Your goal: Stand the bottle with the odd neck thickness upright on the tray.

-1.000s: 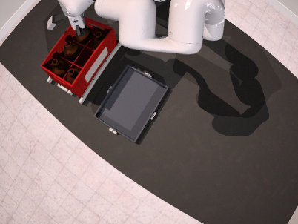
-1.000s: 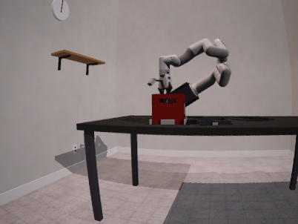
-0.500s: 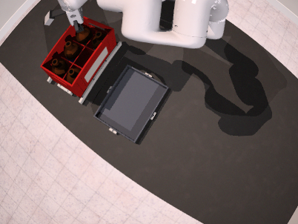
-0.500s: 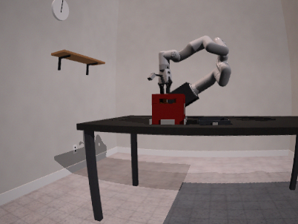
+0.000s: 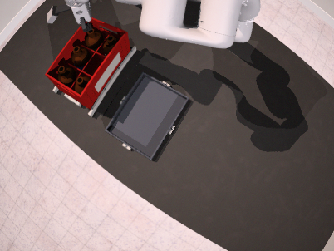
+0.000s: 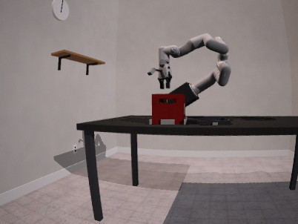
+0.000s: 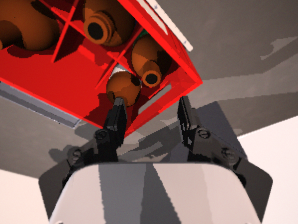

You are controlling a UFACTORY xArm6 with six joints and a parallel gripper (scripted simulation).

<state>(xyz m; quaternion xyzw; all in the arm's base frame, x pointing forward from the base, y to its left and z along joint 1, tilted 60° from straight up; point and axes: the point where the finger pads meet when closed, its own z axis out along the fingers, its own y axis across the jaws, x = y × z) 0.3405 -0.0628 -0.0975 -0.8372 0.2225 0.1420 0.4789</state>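
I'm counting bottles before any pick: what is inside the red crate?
Five brown bottles stand in the divided red crate, one cell unfilled. Their lower bodies are hidden by the walls. The open gripper hovers above the far end, holding nothing.

A dark table [image 6: 193, 127] on black legs stands on a pale tiled floor [image 6: 141, 200], beneath grey walls holding a wooden shelf [image 6: 75, 56] and a round clock [image 6: 60, 9].

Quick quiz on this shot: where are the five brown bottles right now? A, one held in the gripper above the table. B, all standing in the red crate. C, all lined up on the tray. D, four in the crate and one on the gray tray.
B: the top view shows five brown bottles in the red crate, nothing on the gray tray, and the gripper open above the crate, holding nothing.
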